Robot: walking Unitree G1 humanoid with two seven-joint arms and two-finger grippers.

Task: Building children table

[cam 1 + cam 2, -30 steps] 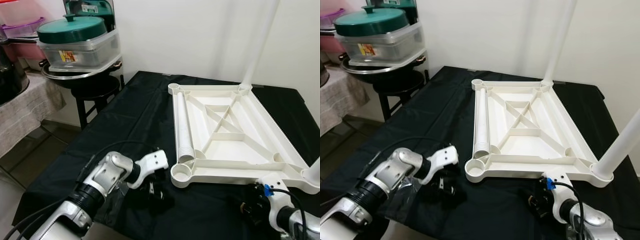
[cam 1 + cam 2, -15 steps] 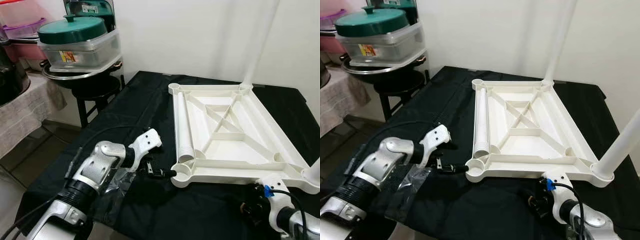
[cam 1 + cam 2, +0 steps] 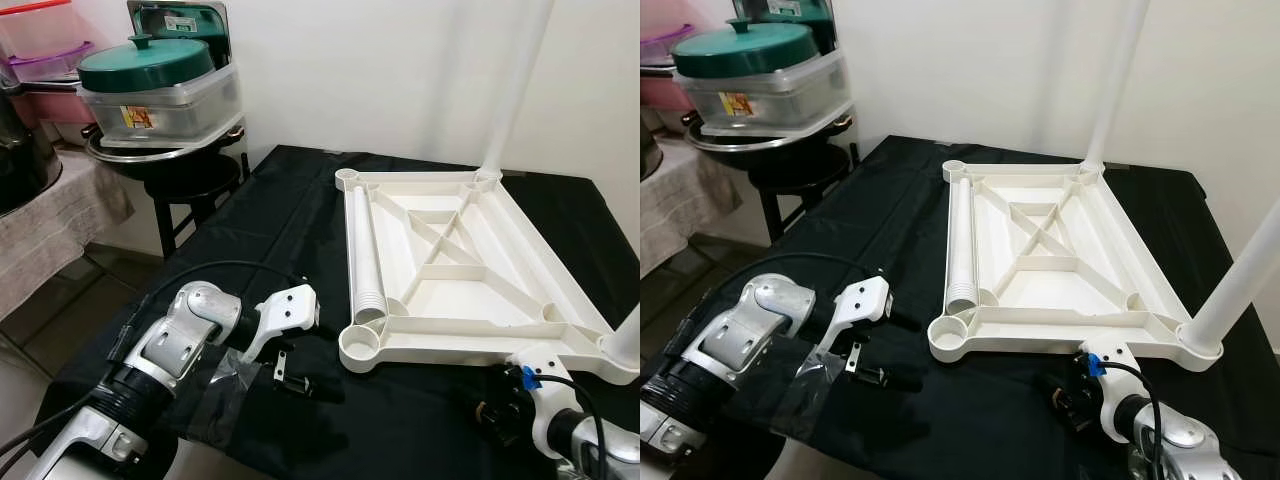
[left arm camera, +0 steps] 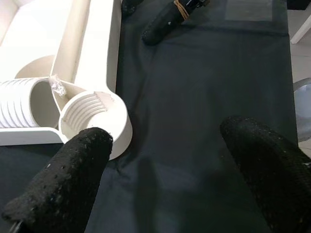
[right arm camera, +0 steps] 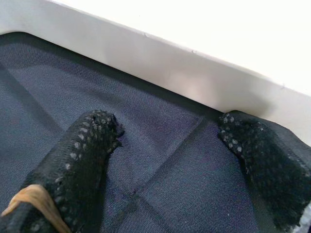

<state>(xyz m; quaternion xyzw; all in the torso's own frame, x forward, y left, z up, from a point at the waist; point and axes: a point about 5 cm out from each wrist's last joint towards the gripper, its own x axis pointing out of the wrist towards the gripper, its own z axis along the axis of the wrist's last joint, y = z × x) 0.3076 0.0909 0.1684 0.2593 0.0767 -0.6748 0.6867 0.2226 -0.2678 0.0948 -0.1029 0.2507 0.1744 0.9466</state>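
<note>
At far left, on a black stool [image 3: 190, 180]: one clear lidded container [image 3: 160, 100] with a green lid, set on a round metal tray.

On the black cloth [image 3: 270, 220], near edge: one clear plastic bag [image 3: 225, 385], lying under the left gripper [image 3: 290, 375], whose fingers are spread wide and empty just above the cloth.

Just beside it: one empty corner socket [image 4: 97, 121] of the white tabletop [image 3: 460, 270], laid upside down, with four corner sockets counted.

Legs: three counted. One loose leg [image 3: 366, 255] is laid along the tabletop's left rail; two are stood upright in right-hand corners.

At right, by the near rail: right gripper [image 5: 165, 145], fingers apart, nothing held.
</note>
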